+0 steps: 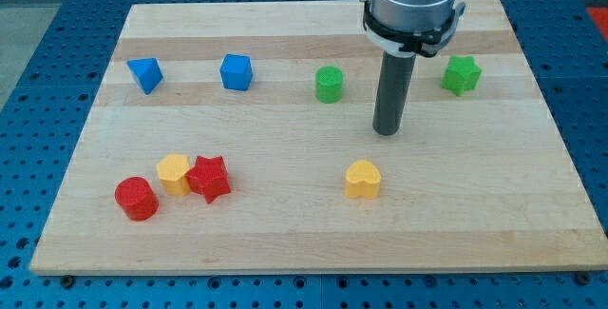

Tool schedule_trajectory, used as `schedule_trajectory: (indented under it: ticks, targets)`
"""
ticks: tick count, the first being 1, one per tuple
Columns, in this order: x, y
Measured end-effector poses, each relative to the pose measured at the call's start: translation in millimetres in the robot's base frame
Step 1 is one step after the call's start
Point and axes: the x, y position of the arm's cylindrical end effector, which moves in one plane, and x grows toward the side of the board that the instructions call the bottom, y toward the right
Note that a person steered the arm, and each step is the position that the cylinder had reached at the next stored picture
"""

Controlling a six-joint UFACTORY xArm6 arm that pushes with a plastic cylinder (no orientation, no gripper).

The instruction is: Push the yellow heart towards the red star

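Observation:
The yellow heart [362,179] lies on the wooden board right of centre, toward the view's bottom. The red star [210,178] lies at the lower left, touching a yellow hexagon [174,173]. My tip [386,131] stands on the board just above and slightly right of the yellow heart, a small gap apart from it. The rod hangs from the grey arm head [413,5] at the view's top.
A red cylinder [136,199] sits left of the yellow hexagon. Along the upper row are a blue block [144,74], a blue cube [236,71], a green cylinder [329,85] and a green star [461,75]. The board [475,233] rests on a blue perforated table.

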Motion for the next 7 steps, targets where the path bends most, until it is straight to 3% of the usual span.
schedule_trajectory:
  ticks: [7]
  targets:
    - [79.5, -17.4]
